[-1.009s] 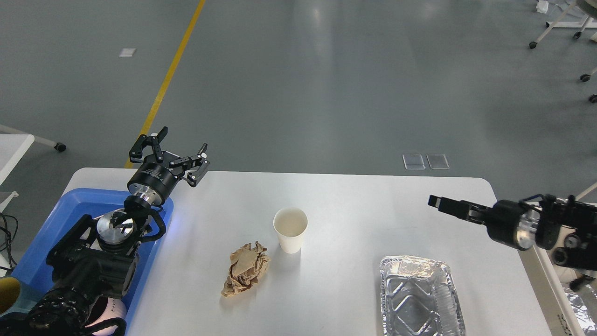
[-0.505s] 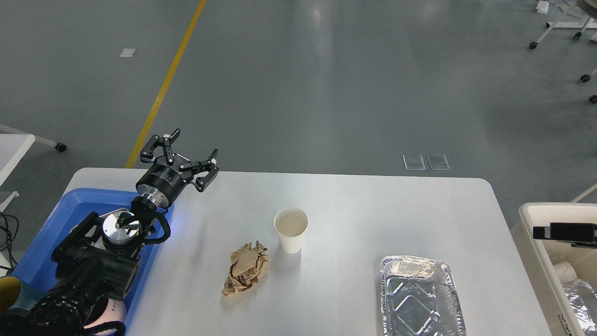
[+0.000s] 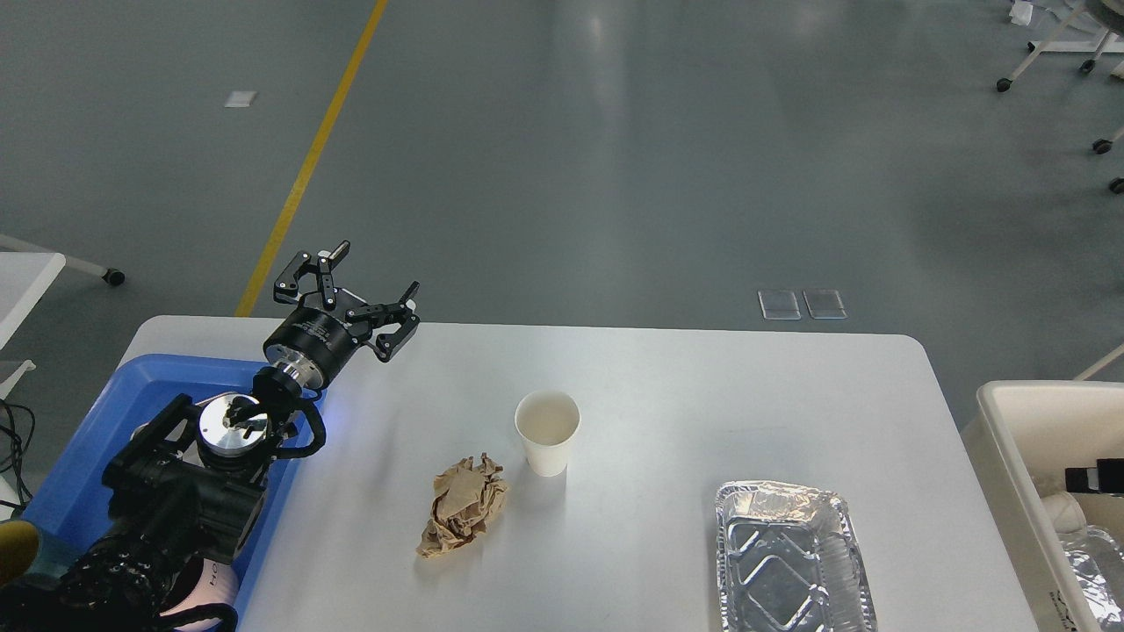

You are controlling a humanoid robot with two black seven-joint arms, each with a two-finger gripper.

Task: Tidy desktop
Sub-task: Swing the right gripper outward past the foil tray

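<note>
The white desktop (image 3: pixel 685 395) carries a white paper cup (image 3: pixel 547 430) standing upright near the middle. A crumpled brown paper ball (image 3: pixel 464 515) lies just front-left of the cup. An empty foil tray (image 3: pixel 795 557) sits at the front right. My left gripper (image 3: pixel 373 274) hovers open and empty above the desktop's back-left part, left of the cup and beside the blue tray. Only a small black tip of my right gripper (image 3: pixel 1098 478) shows at the right edge, over the cream bin, and its fingers cannot be told apart.
A blue tray (image 3: pixel 105 412) at the desktop's left edge lies partly under my left arm. A cream bin (image 3: pixel 1010 439) stands off the right edge, with a foil piece and a pale cup inside. Grey floor with a yellow line lies beyond.
My right arm has pulled back to the right, from above the desktop's right edge to over the bin, nearly out of view. My left gripper has shifted slightly right and away, still open.
</note>
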